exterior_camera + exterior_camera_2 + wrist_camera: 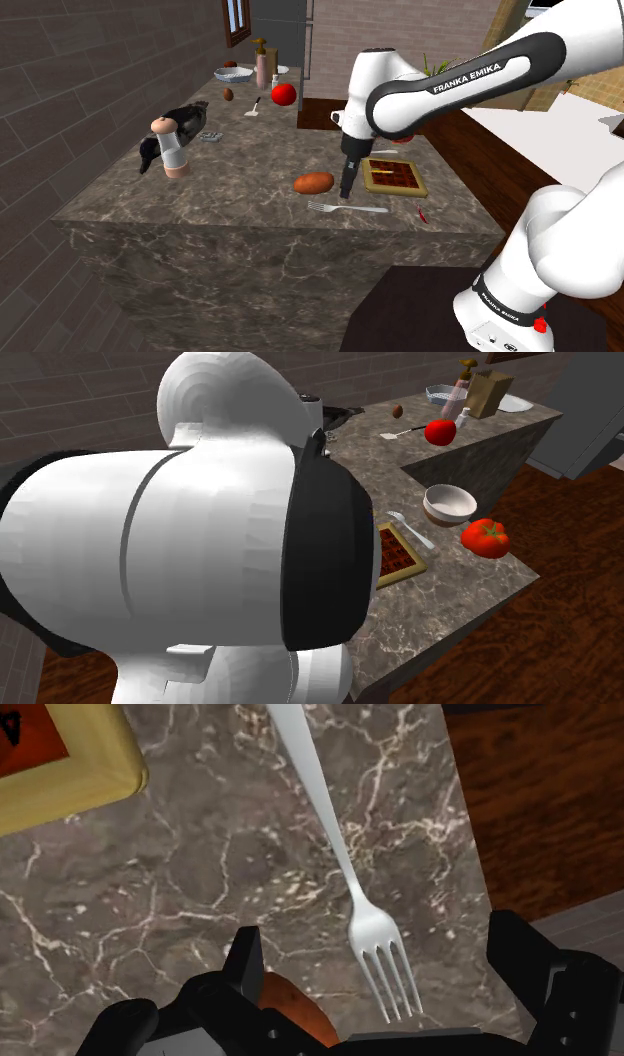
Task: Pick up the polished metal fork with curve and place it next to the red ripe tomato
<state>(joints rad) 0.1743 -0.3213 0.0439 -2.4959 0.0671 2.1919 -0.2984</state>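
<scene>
A silver fork (347,208) lies flat on the marble counter (230,190) near its front edge. My gripper (346,192) hangs just above it, open. In the wrist view the fork (338,854) has its tines between my fingertips (245,954), and neither finger touches it; the gripper (380,946) holds nothing. A lobed red tomato (485,537) sits beside a white bowl (449,504) at the counter's corner.
An orange-brown potato (314,182) lies close to the gripper. Behind the fork is a yellow-framed tray (392,175). Another silver utensil (410,530) lies by the bowl. A round red fruit (284,93), a soap bottle (261,65) and a grinder (172,147) stand farther off.
</scene>
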